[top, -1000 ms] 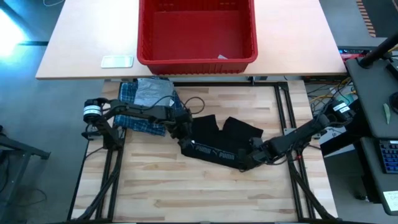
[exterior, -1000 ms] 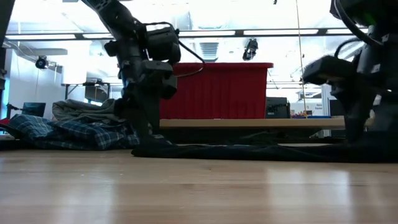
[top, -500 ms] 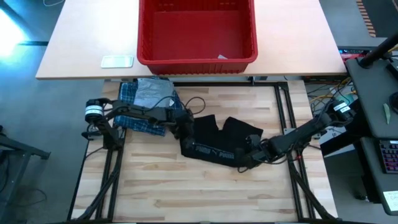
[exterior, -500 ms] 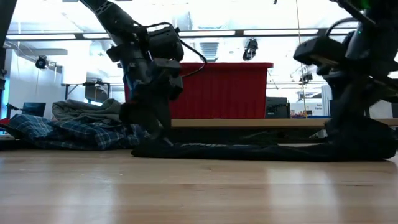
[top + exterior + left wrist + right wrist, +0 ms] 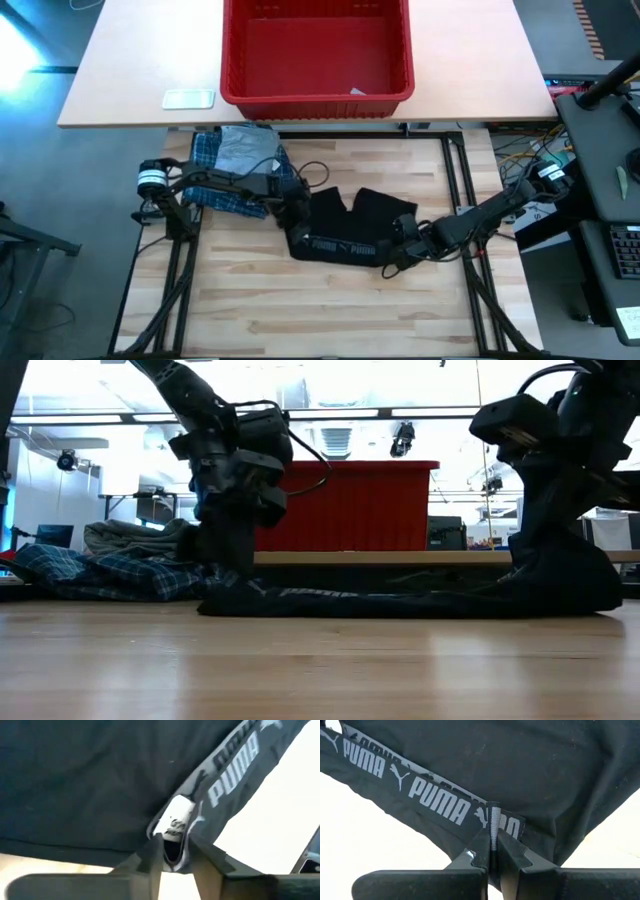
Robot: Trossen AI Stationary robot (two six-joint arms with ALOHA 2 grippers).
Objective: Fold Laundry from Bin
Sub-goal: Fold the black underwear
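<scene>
The black garment [image 5: 352, 222], with a PUMA waistband [image 5: 345, 246], lies spread in the middle of the wooden table. My left gripper [image 5: 296, 228] is slightly open around the waistband's left end, and my right gripper [image 5: 398, 250] is shut on its right end. In the low view the garment's right end [image 5: 560, 575] stands raised like a tent under the right gripper, while the left end lies on the wood. A plaid shirt [image 5: 215, 190] with a grey T-shirt [image 5: 245, 150] on top lies heaped at the far left. The red bin [image 5: 315, 95] stands on the lighter table beyond. My left gripper has the waistband's folded left end, by its white label [image 5: 176, 820], between its two parted fingers [image 5: 150, 862]. The fingers slant down from the table's left. That end lies low on the wood. My right gripper pinches the waistband's right end at a side seam [image 5: 493, 822] between its two fingers [image 5: 480, 852]. The fingers slant down from the table's right. That end is lifted off the wood, and the cloth hangs from it to the table.
A small white object [image 5: 188, 98] lies left of the bin. Black frame rails [image 5: 462, 170] run along the wooden table's sides. Bare wood [image 5: 320, 310] stretches toward the near edge. Desks and cables [image 5: 520, 150] stand off the table's right side.
My right gripper has risen and rolled, pulling the garment's right end up off the wood into a tent. My left gripper has shifted slightly and narrowed around the waistband's left end. The waistband now lies straighter between the two grippers.
</scene>
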